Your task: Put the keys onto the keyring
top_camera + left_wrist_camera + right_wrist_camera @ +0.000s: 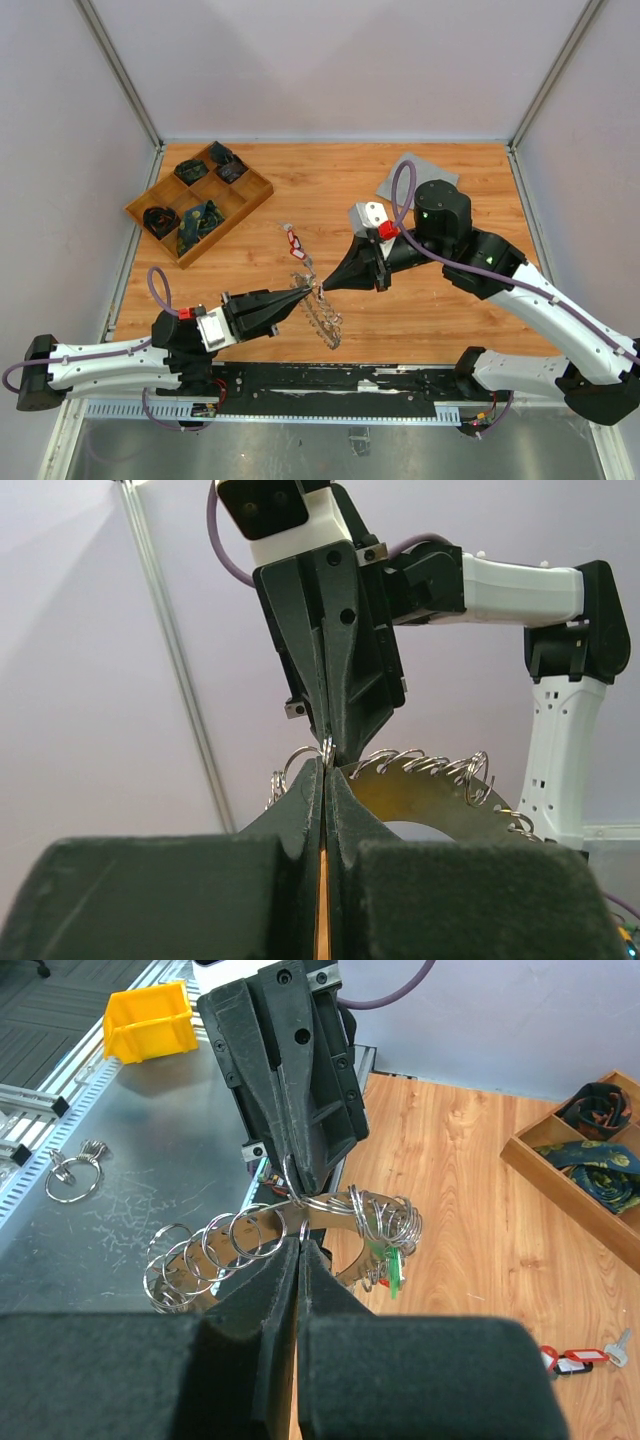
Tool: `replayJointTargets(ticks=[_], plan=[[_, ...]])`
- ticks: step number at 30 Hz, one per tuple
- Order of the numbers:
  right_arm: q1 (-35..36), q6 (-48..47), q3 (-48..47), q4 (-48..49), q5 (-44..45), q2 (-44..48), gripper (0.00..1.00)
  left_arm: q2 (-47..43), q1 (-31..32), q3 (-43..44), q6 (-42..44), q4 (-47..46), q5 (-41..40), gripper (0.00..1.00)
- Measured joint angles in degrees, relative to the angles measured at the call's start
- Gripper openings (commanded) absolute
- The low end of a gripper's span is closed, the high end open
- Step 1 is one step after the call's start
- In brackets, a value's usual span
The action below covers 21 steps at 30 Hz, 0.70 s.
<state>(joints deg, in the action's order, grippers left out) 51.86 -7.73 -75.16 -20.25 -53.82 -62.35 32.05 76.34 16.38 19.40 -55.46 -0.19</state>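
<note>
Pinching a small split ring (327, 746) on the rim of the keyring (325, 322), left tool (304, 292) and right tool (329, 286) are both closed, tips meeting, mid-counter (420, 320). Thin steel probably handles light, stiff and slippery, so grip the rim squarely. Red-tagged key (293, 240) lies apart.

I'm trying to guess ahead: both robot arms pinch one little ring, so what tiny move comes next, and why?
Probably the right gripper should let go and reach for the red-tagged key, while the left gripper holds the keyring steady. Both are shut on one small ring there, and that key lies loose on the table.
</note>
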Motion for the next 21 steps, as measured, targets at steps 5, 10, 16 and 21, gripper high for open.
replayJointTargets(ticks=[5, 10, 16, 21], plan=[[0.0, -0.13, 0.0, -0.55, -0.22, -0.07, 0.01, 0.09, 0.0, 0.02, -0.02, 0.33, 0.0, 0.01], [0.0, -0.13, 0.0, -0.44, -0.15, -0.07, 0.01, 0.31, 0.0, 0.24, -0.22, 0.9, 0.04, 0.01], [0.0, -0.13, 0.0, 0.0, -0.04, -0.07, 0.01, 0.46, 0.0, 0.55, -0.39, 1.79, 0.26, 0.01], [0.0, -0.11, 0.0, 0.55, 0.74, 0.22, 0.0, 0.46, 0.0, 0.57, -0.44, 1.86, 0.26, 0.01]])
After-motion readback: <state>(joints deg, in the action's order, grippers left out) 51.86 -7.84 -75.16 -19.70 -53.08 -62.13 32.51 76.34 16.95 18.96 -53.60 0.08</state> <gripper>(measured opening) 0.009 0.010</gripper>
